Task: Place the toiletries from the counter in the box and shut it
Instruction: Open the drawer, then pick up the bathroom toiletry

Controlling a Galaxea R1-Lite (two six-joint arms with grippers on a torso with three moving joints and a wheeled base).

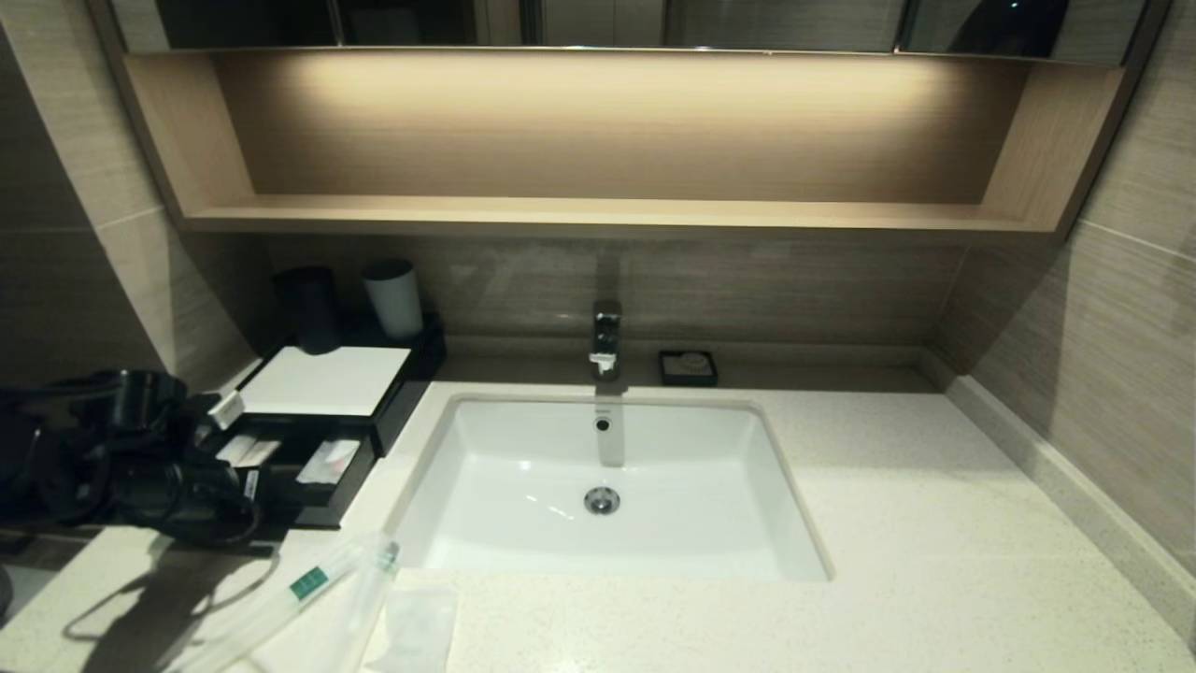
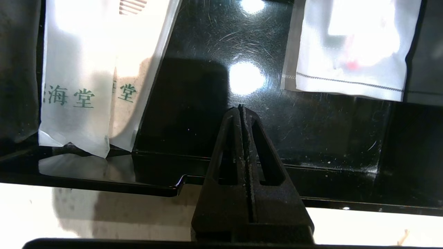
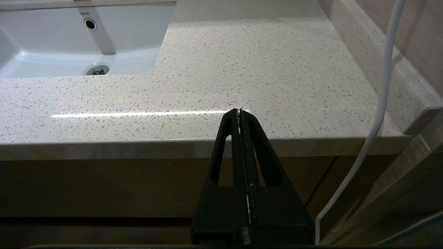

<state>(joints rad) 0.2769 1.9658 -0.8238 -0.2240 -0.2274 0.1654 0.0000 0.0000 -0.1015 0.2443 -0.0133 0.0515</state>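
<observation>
The black box with a white top panel (image 1: 322, 379) stands at the left back of the counter (image 1: 916, 523). Its drawer (image 1: 308, 491) is pulled out and holds white packets (image 2: 79, 86) on one side and a white sachet (image 2: 349, 52) on the other. Two long clear-wrapped packets, one with a green label (image 1: 308, 583), and a flat translucent sachet (image 1: 418, 624) lie on the counter near its front left edge. My left gripper (image 2: 240, 108) is shut and empty just above the drawer's front edge (image 2: 155, 188). My right gripper (image 3: 240, 110) is shut and empty, low before the counter's front right edge.
A white sink (image 1: 607, 561) with a faucet (image 1: 605, 338) sits mid-counter. A dark cup (image 1: 308, 304) and a pale cup (image 1: 393, 297) stand behind the box. A black soap dish (image 1: 688, 367) is at the back. A white cable (image 3: 377, 114) hangs beside the right gripper.
</observation>
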